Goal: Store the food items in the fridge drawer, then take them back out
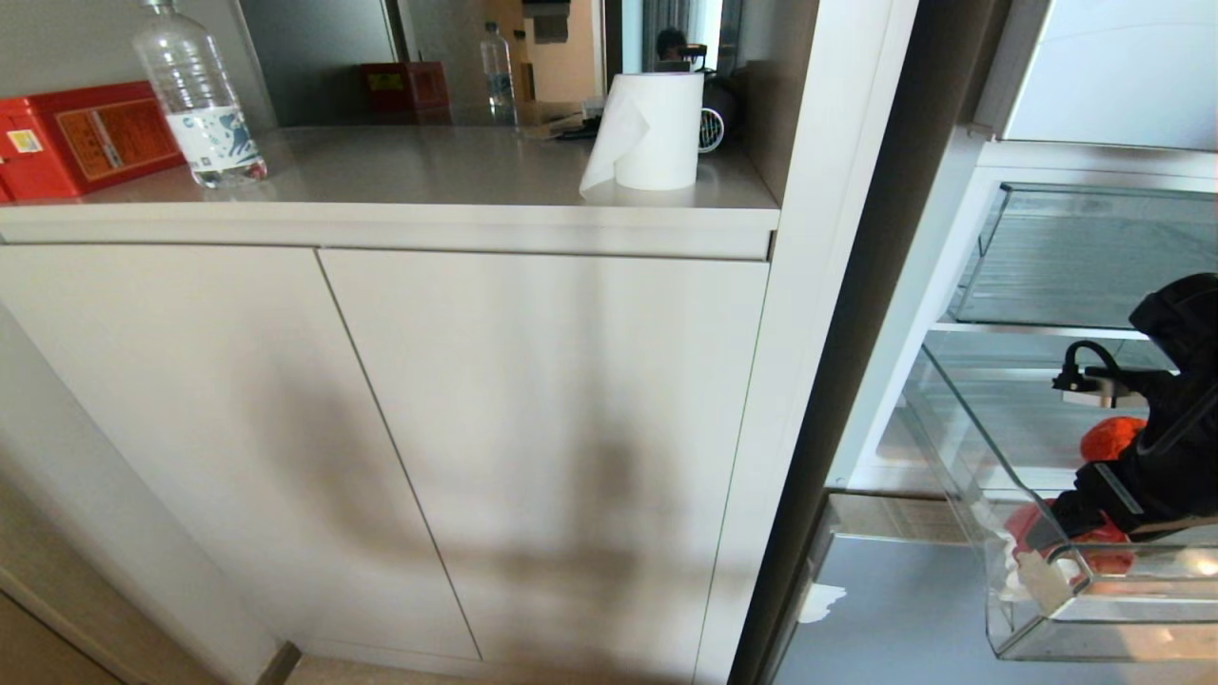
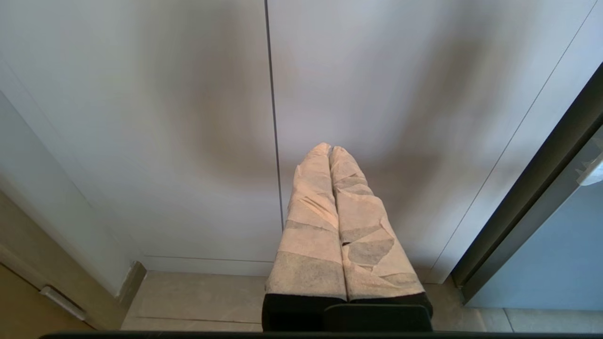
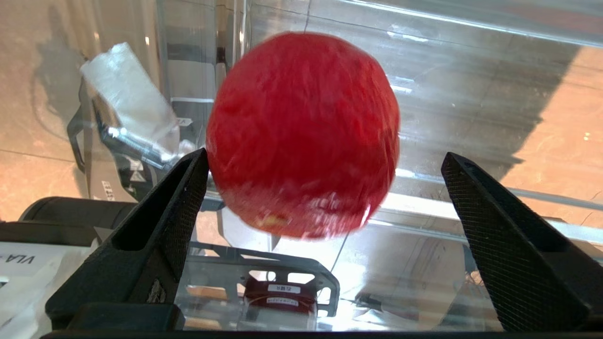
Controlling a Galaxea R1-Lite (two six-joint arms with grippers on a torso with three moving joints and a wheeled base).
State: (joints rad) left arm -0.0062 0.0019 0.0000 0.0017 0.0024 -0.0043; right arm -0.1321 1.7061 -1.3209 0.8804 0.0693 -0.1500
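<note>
The right gripper (image 3: 325,188) hangs inside the fridge drawer (image 1: 1047,628) with its jaws spread wide, gripping nothing. A round red fruit (image 3: 304,134) sits just ahead of it between the 2 fingers (image 3: 165,221), at or just beside 1 of them and well clear of the other, resting on the drawer's clear floor. That spacing suits either a fresh release or the start of a pickup; which one cannot be told. Further off, deeper in the drawer, a second, orange-red bumpy fruit (image 1: 1110,438) lies behind the wrist. The left gripper (image 2: 332,150), taped fingers pressed together and empty, is parked facing the white cabinet doors (image 2: 188,117), away from the work.
</note>
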